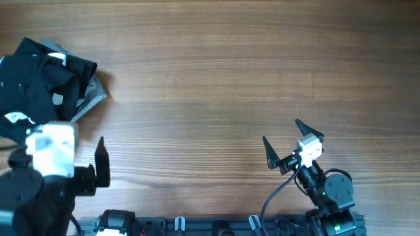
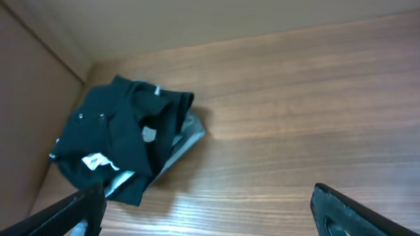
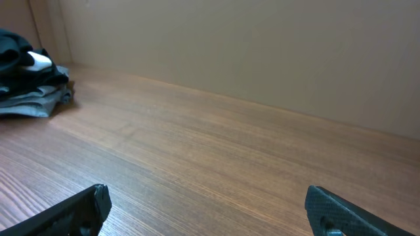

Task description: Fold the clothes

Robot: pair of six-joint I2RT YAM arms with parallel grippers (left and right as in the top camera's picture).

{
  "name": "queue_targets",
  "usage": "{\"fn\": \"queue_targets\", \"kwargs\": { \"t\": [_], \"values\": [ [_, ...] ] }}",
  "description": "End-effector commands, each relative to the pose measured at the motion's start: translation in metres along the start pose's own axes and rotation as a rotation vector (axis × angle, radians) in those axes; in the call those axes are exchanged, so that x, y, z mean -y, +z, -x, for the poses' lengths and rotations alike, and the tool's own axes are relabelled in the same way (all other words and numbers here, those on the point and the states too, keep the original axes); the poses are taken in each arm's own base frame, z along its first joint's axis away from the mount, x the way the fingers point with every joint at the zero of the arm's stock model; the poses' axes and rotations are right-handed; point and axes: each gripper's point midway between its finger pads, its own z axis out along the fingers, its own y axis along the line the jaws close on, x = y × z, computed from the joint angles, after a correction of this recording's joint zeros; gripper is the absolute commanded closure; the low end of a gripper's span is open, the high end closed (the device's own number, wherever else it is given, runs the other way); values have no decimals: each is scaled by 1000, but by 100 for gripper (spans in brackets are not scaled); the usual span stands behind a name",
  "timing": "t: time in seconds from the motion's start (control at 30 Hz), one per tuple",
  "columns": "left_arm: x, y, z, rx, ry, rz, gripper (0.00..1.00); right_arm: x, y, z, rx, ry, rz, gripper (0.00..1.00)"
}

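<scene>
While both the left gripper (image 2: pixel 210 216) and right gripper (image 1: pixel 289 141) hang wide open and empty, the clothes (image 2: pixel 125 137) sit stacked ahead-left of the left fingers (image 2: pixel 72 213), so folding looks done and next up is probably drawing the left arm back from them.

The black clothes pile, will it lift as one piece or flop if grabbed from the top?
Probably floppy: the black clothes lie folded in soft layers, so a pinch would likely lift one layer while the rest drapes. The grey piece underneath looks separate and may stay behind. Pushed, the stack would likely bunch rather than slide.
</scene>
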Motion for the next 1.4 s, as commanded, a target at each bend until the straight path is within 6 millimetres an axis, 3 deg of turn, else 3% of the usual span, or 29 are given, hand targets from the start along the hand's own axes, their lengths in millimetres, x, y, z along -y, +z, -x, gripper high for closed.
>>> {"fn": "queue_targets", "kwargs": {
  "t": [0.0,0.23,0.57,0.77,0.93,1.13,1.37],
  "values": [
    [9,9,-6,89,-32,-35,0,3,1,-3,-8,16,-17,0],
    [39,39,-8,353,-53,-152,0,3,1,-3,-8,16,-17,0],
    [87,97,-58,502,-17,-329,0,3,1,-3,-8,16,-17,0],
    [94,115,-76,572,-28,-336,0,3,1,-3,-8,16,-17,0],
    [100,129,-89,546,-34,-353,0,3,1,-3,-8,16,-17,0],
    [113,155,-119,489,-34,-384,0,3,1,-3,-8,16,-17,0],
    [119,154,-114,547,-19,-403,0,3,1,-3,-8,16,-17,0]
  ]
}}
